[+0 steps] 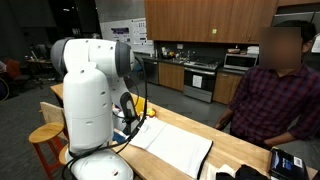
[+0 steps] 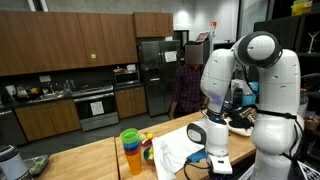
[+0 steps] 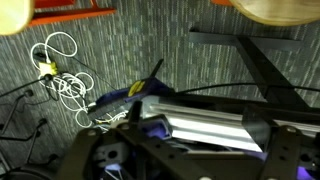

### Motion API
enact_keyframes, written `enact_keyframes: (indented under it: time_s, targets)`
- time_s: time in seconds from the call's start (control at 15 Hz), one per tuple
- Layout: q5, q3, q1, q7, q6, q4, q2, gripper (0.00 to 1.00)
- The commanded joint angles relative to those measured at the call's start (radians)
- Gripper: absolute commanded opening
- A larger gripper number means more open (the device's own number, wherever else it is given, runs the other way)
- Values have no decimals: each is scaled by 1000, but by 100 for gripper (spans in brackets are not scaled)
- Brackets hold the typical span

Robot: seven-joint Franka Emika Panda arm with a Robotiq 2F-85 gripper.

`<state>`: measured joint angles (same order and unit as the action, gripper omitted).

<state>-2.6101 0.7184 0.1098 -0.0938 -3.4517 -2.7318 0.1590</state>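
Note:
In the wrist view my gripper (image 3: 190,160) shows only as dark finger parts along the bottom edge, spread wide and open with nothing between them. It points down past the table at grey carpet. Nearest to it is a shiny metal rail (image 3: 205,125), with a blue and yellow object (image 3: 135,88) just beyond. The white arm (image 1: 90,100) stands folded at the table's end in both exterior views, and its wrist (image 1: 128,105) is tucked close to its body. A white sheet (image 1: 175,145) lies on the wooden table (image 1: 235,150) beside the arm. Stacked coloured cups (image 2: 131,150) stand further along.
A person in a plaid shirt (image 1: 275,90) stands close at the table's far side. A dark device (image 1: 287,160) lies near them. A wooden stool (image 1: 45,135) stands by the arm's base. White cables (image 3: 60,80) coil on the carpet beside dark frame legs (image 3: 260,70).

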Motion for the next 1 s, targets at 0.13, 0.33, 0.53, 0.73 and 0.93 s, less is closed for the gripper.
enact_keyframes:
  time_s: [0.13, 0.33, 0.53, 0.73, 0.93]
  targets:
    - [0, -29, -91, 29, 0, -40, -34, 100]
    - [0, -33, -102, 34, 0, -42, -48, 100]
    - [2, -268, -306, 156, -12, -41, -76, 100]
    - [2, -500, -525, 259, -10, -47, -92, 100]
    - [2, -747, -720, 406, 81, -41, 19, 100]
